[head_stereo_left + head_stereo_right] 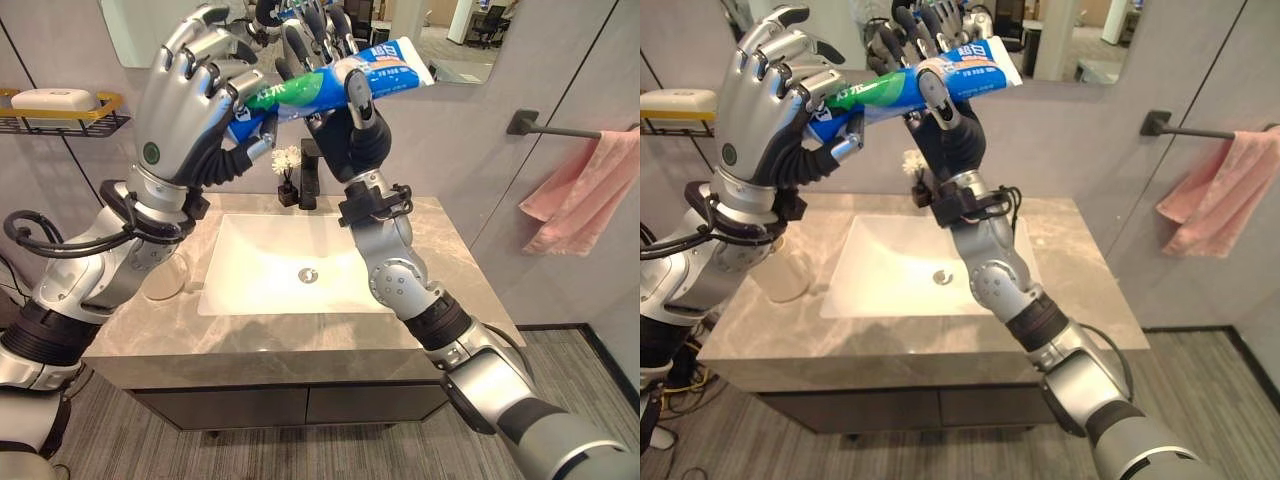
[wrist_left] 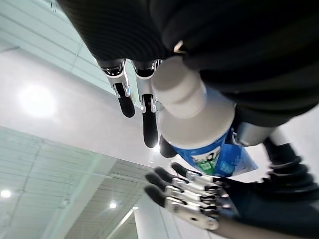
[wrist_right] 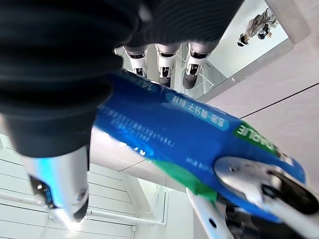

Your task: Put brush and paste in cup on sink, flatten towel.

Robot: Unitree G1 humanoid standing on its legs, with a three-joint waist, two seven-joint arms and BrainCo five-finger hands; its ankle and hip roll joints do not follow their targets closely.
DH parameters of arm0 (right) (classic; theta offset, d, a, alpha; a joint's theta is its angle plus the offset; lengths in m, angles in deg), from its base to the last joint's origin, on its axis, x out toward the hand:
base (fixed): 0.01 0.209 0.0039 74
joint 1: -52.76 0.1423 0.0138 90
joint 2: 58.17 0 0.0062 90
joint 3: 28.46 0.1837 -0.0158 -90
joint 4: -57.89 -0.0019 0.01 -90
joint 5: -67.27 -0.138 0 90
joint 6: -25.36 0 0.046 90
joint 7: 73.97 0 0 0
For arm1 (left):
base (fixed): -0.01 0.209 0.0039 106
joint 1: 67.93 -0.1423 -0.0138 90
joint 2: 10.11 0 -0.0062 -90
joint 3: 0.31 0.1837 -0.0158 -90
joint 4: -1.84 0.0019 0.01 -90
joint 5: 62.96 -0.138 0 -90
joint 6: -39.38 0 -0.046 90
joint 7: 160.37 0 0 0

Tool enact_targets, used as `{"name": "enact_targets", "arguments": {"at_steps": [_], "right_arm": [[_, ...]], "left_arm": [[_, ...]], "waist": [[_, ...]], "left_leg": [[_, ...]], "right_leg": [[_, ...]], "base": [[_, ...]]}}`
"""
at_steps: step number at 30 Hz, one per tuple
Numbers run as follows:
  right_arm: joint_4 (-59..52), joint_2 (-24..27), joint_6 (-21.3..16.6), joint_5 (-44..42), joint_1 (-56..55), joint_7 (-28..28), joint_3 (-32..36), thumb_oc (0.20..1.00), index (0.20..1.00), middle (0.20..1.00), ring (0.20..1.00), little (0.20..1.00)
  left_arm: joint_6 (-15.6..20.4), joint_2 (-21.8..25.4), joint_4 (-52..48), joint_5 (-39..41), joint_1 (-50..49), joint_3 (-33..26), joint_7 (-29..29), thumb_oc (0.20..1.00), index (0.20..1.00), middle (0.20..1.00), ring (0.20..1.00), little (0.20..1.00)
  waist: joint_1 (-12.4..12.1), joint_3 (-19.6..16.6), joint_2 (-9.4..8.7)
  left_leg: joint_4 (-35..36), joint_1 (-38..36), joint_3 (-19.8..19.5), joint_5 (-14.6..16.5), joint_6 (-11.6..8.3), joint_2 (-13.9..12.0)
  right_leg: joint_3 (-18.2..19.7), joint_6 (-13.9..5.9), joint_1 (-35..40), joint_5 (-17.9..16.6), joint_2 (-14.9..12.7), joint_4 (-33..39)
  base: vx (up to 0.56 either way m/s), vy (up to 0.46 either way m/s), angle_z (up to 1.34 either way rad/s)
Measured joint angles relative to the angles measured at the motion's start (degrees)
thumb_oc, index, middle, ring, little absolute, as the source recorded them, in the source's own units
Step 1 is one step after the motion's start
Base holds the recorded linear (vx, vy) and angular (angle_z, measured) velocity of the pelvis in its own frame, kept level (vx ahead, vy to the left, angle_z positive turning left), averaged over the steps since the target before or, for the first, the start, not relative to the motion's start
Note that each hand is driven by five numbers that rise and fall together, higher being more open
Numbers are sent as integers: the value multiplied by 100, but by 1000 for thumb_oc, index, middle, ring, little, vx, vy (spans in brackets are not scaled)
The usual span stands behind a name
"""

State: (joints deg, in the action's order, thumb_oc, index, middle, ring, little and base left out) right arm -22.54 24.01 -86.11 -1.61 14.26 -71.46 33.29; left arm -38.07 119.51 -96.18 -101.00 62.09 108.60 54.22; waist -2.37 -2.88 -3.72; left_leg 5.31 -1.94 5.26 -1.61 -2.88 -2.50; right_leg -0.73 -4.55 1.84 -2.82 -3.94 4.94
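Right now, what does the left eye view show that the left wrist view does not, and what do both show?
The left eye view alone gives the sink, the clear cup on the counter beside it, the faucet, the soap shelf and the pink towel bunched on its bar. The left wrist view alone gives the toothpaste tube's white cap end-on, with ceiling lights behind it. Both show the toothpaste tube held up, the left hand at its cap end and the right hand further along it.

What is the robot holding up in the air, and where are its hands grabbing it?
The toothpaste tube, held high over the sink. The left hand grips its cap end; the right hand grips the flat tail end.
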Motion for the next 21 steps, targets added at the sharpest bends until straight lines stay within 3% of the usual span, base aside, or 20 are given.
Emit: {"name": "enact_targets", "arguments": {"at_steps": [7,8,9,10,11,20,21], "right_arm": [[0,127,0,0,-1,-97,-7,1000,1000,1000,1000,1000],[0,128,0,0,-1,-112,-7,652,652,652,652,652],[0,126,0,0,-2,-116,-7,514,514,514,514,514],[0,125,0,0,-2,-116,-7,231,231,231,231,231],[0,123,0,-2,-3,-117,-7,200,200,200,200,200],[-8,74,-4,-3,-11,-118,-25,200,200,200,200,200],[-8,34,-9,-3,-25,-126,-23,200,200,200,200,200]], "left_arm": [[32,0,-2,214,-229,-24,-27,200,200,200,200,200],[46,0,-2,218,-238,-26,-32,200,200,200,200,200],[59,0,-2,220,-238,-26,-49,200,200,200,200,200],[65,0,-2,221,-238,-27,-63,200,200,200,200,200],[65,0,-2,223,-238,-28,-75,200,200,200,200,200],[59,-58,6,374,-330,-59,-180,200,200,200,200,200],[55,-145,6,382,-390,-94,-181,376,376,376,376,376]], "waist": [[-12,10,-76],[-11,10,-76],[-12,10,-76],[-12,10,-76],[-12,10,-76],[-13,14,-68],[-16,18,-60]], "left_leg": [[0,5,2,0,0,0],[0,5,3,0,0,2],[0,5,3,0,0,2],[0,5,3,0,0,2],[0,4,3,0,0,1],[-1,1,3,-2,-1,1],[-2,-2,2,-4,-1,3]], "right_leg": [[0,0,-8,0,0,0],[2,0,-8,0,-3,0],[1,0,-8,0,-3,0],[1,0,-8,0,-2,0],[1,0,-8,0,-2,0],[0,0,-4,0,-1,0],[0,0,0,0,-2,-1]], "base": [[0,0,0],[0,0,0],[0,0,0],[0,0,0],[0,0,0],[0,0,0],[0,0,0]]}}
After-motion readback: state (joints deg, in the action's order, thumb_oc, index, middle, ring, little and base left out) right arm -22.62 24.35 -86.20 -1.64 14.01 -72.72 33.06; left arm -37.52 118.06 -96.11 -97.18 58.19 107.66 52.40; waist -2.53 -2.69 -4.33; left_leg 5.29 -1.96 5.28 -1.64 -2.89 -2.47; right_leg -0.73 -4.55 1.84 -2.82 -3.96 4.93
